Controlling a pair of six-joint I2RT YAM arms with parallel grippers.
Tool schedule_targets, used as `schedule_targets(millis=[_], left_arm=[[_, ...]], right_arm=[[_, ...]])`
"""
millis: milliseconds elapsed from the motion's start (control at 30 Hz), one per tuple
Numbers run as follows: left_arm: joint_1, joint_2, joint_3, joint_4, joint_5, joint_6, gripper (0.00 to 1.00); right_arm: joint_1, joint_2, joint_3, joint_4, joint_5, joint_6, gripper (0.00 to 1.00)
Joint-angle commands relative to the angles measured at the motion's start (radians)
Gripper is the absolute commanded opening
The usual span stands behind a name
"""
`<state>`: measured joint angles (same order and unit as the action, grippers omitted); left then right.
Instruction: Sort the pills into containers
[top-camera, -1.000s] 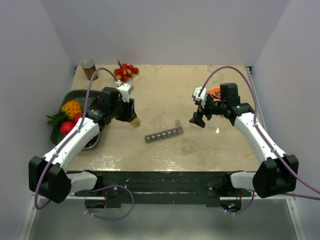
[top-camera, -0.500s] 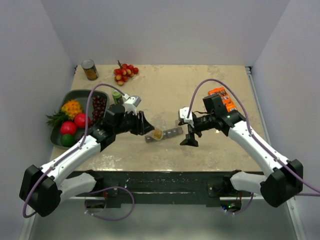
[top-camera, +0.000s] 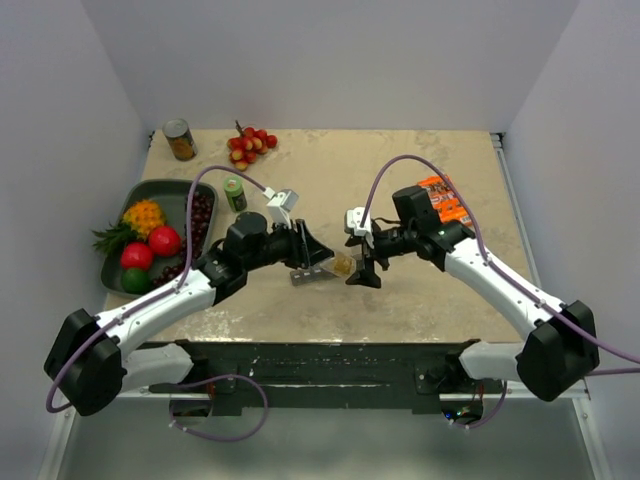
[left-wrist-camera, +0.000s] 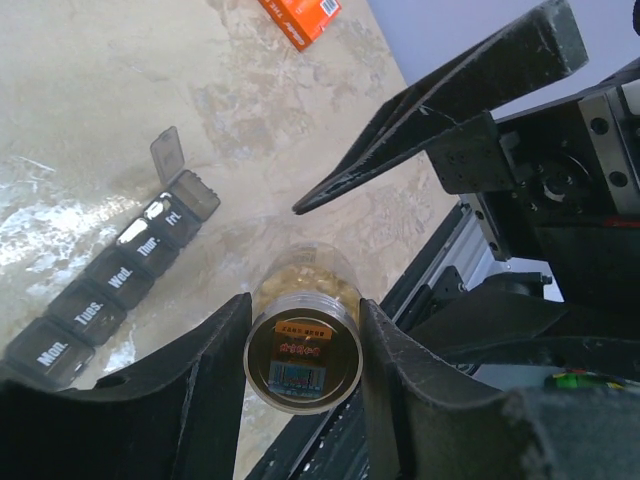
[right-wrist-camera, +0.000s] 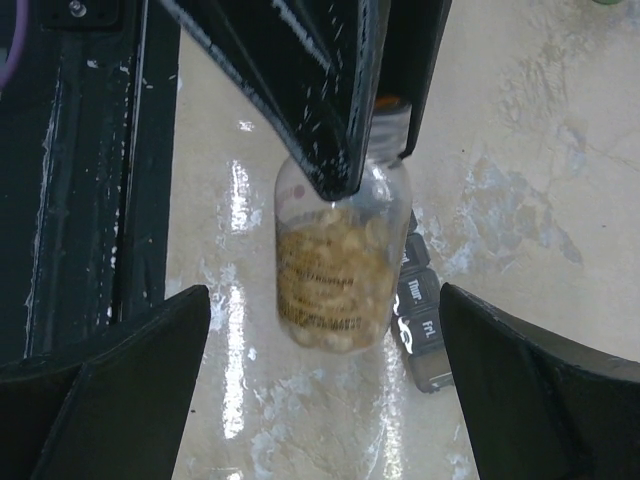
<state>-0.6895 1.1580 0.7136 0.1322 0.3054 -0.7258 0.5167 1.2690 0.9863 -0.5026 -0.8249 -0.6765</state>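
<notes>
My left gripper (top-camera: 333, 262) is shut on the small clear bottle of yellowish-tan pills (top-camera: 344, 265) and holds it above the table near the centre. In the left wrist view the bottle (left-wrist-camera: 303, 345) sits between my fingers (left-wrist-camera: 205, 380), its labelled end facing the camera. My right gripper (top-camera: 362, 270) is open, and in the right wrist view its fingers (right-wrist-camera: 100, 390) stand wide apart on either side of the bottle (right-wrist-camera: 340, 265) without touching it. The dark-grey compartment strip (left-wrist-camera: 100, 290) lies on the table below, its end lid (left-wrist-camera: 167, 155) standing open. It is partly hidden in the top view (top-camera: 304, 276).
A dark fruit tray (top-camera: 150, 188) is at the left edge, with a green-capped bottle (top-camera: 235, 193) beside it. A can (top-camera: 180, 139) and red-yellow berries (top-camera: 252, 143) are at the back. An orange flat packet (top-camera: 442, 200) lies behind my right arm.
My left gripper carried the pill bottle rightward from the left-middle of the table to above the strip. My right gripper swung left and now brackets the bottle.
</notes>
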Motion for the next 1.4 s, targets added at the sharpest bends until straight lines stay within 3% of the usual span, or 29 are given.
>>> schedule_targets(millis=[0, 167, 400, 500, 533, 667, 733, 833, 867, 967, 1067, 1200, 1367], left_arm=[[-0.034, 0.029, 0.053, 0.125, -0.017, -0.053, 0.00], [-0.047, 0.037, 0.063, 0.150, -0.025, -0.069, 0.00], [-0.047, 0.029, 0.050, 0.201, -0.008, -0.093, 0.00], [-0.048, 0.025, 0.044, 0.202, -0.003, -0.095, 0.00], [-0.047, 0.023, 0.040, 0.208, -0.002, -0.098, 0.00], [-0.047, -0.001, 0.015, 0.254, 0.020, -0.096, 0.00], [-0.048, -0.017, -0.002, 0.277, 0.027, -0.084, 0.00], [-0.045, -0.058, -0.022, 0.282, 0.034, -0.052, 0.39], [-0.045, -0.079, -0.025, 0.284, 0.035, -0.044, 0.63], [-0.045, -0.130, -0.026, 0.250, 0.029, 0.012, 0.85], [-0.036, -0.188, -0.003, 0.160, 0.012, 0.120, 0.90], [-0.031, -0.299, 0.006, 0.026, 0.009, 0.426, 0.91], [-0.031, -0.444, -0.106, 0.082, 0.214, 0.759, 0.92]], right_arm=[[0.013, 0.021, -0.003, 0.082, -0.002, 0.061, 0.99], [0.039, 0.035, -0.024, 0.096, -0.019, 0.066, 0.94], [0.055, 0.059, -0.043, 0.107, -0.040, 0.065, 0.79], [0.065, 0.082, -0.023, 0.079, -0.059, 0.043, 0.55], [0.066, 0.085, -0.012, 0.072, -0.072, 0.038, 0.40], [0.071, 0.112, 0.021, -0.020, -0.121, -0.021, 0.16], [0.071, 0.102, 0.031, -0.046, -0.131, -0.057, 0.09], [0.071, 0.090, 0.031, -0.080, -0.146, -0.092, 0.00], [0.071, 0.083, 0.031, -0.094, -0.149, -0.098, 0.00], [0.071, 0.072, 0.026, -0.108, -0.152, -0.121, 0.00], [0.071, 0.069, 0.026, -0.123, -0.152, -0.141, 0.00], [0.069, 0.053, 0.026, -0.151, -0.160, -0.182, 0.00], [0.069, 0.049, 0.023, -0.185, -0.174, -0.227, 0.00]])
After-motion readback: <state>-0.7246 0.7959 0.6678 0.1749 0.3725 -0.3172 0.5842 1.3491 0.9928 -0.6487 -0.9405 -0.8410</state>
